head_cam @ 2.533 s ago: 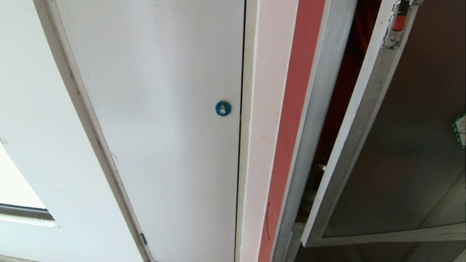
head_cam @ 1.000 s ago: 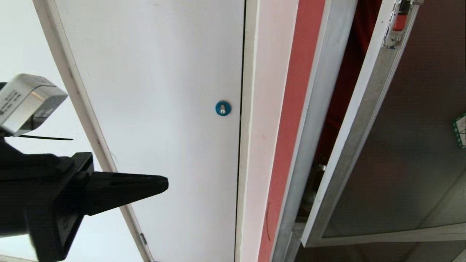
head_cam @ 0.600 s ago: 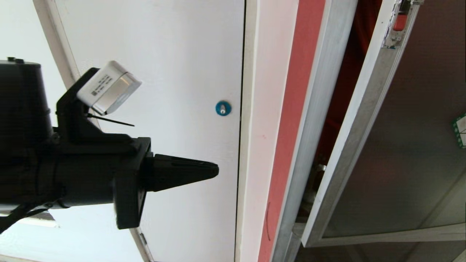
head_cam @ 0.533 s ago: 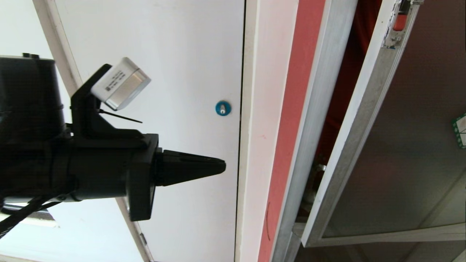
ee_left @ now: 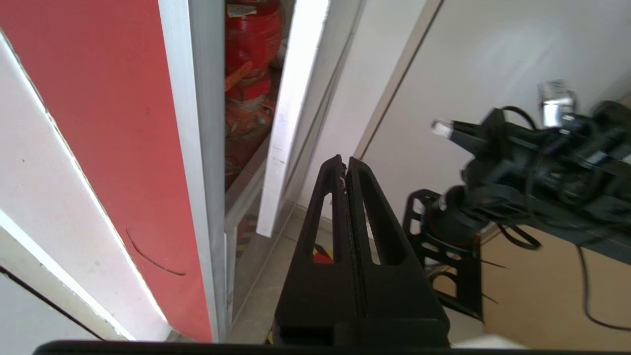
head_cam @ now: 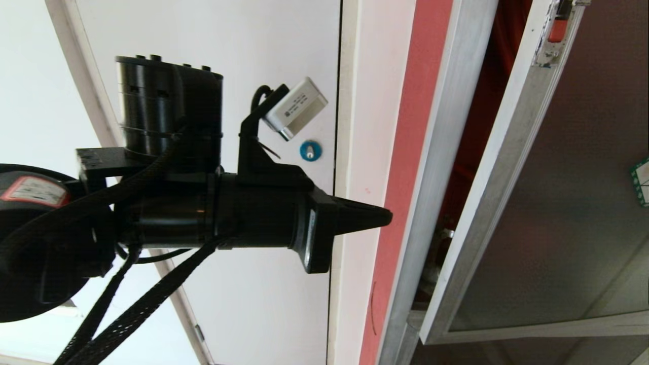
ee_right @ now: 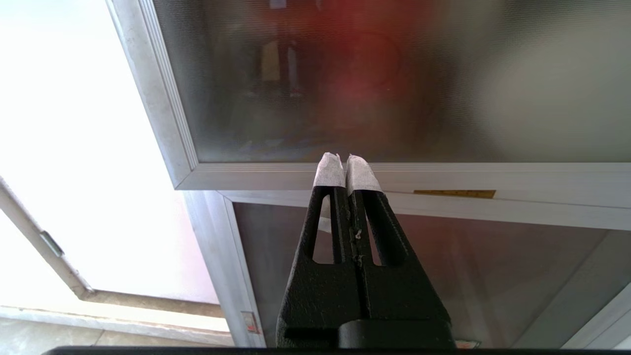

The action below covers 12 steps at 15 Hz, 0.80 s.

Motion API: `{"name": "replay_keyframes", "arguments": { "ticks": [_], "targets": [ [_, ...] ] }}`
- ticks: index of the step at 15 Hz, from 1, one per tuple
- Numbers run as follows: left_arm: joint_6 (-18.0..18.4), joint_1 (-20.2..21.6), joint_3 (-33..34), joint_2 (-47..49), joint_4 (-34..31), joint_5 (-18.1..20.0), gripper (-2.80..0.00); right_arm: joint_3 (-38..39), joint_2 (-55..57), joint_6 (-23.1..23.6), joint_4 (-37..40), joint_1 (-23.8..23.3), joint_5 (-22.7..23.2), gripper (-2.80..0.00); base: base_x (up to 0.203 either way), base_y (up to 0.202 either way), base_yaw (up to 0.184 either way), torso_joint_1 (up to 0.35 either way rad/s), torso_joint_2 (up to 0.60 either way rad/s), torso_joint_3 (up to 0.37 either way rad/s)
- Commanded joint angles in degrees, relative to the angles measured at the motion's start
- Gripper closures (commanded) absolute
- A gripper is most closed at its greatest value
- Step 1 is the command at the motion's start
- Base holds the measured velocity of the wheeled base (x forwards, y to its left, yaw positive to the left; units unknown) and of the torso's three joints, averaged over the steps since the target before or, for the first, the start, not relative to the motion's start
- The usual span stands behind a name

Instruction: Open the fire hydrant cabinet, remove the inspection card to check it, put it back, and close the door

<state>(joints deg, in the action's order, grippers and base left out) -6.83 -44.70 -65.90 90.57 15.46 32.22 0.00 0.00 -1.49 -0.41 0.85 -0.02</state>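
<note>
White wall, a white panel door (head_cam: 218, 61) with a round blue lock (head_cam: 310, 151), a red strip (head_cam: 405, 167) and the aluminium frame of the cabinet (head_cam: 438, 167).

Nearest, in the head view: left gripper (head_cam: 386, 217) on its black arm, pointing level toward the cabinet. Fingers pressed together, nothing between them; the left wrist view shows the same, left gripper (ee_left: 344, 162) closed and empty. Tip over the edge of the red strip, clear of the frame. Blue lock above and behind the tip, beside the wrist camera housing (head_cam: 296, 108).

Past the tip, farther right: cabinet frame, then a dark gap with red interior. Door (head_cam: 573, 203) ajar, swung outward, its free edge standing out from the frame beyond the gap. Red latch (head_cam: 556, 30) high on the door edge, well above the tip. Corner of a green-bordered sticker (head_cam: 641, 180) on the glass at the far right.

Left wrist view: through the gap ahead of the tip, red gear (ee_left: 251, 59) inside the cabinet. Card not made out in any view.

Right wrist view: right gripper (ee_right: 347, 162) closed, empty, white-taped fingertips (ee_right: 329, 173) together, in front of the lower rail of the door (ee_right: 394, 175); touching or apart, cannot tell.
</note>
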Motion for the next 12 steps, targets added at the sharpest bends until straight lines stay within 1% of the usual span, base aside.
{"name": "replay_keyframes", "arguments": {
  "ticks": [1, 3, 7, 9, 10, 12],
  "targets": [
    [0.0, -1.1, -2.7, 5.3, 0.2, -0.9, 0.0, 0.2, 0.1, 0.0, 0.0, 0.0, 0.0, 0.0, 0.0, 0.0, 0.0, 0.0, 0.0, 0.0],
    [0.4, -2.1, -6.2, 9.0, 0.2, -2.3, 0.0, 0.2, 0.1, 0.0, 0.0, 0.0, -0.1, 0.0, 0.0, 0.0, 0.0, 0.0, 0.0, 0.0],
    [0.8, -3.7, -11.1, 13.8, 0.2, -4.7, 0.0, 0.2, 0.1, -0.1, 0.0, 0.0, -0.1, 0.0, 0.0, 0.0, 0.0, 0.0, 0.0, 0.0],
    [0.8, -3.8, -13.0, 15.9, 0.2, -4.8, 0.0, 0.2, 0.1, 0.0, 0.0, 0.0, -0.1, 0.0, 0.0, 0.0, 0.0, 0.0, 0.0, 0.0],
    [0.8, -3.8, -14.1, 17.1, 0.9, -4.8, 0.0, 0.1, 0.1, 0.0, 0.0, 0.0, -0.1, 0.0, 0.0, 0.0, 0.0, 0.0, 0.0, 0.0],
    [0.6, -4.1, -15.4, 19.7, 6.2, -5.3, 0.0, 0.2, 0.1, 0.0, 0.0, 0.0, 0.0, 0.0, 0.0, 0.0, 0.0, 0.0, 0.0, 0.0]
  ]
}}
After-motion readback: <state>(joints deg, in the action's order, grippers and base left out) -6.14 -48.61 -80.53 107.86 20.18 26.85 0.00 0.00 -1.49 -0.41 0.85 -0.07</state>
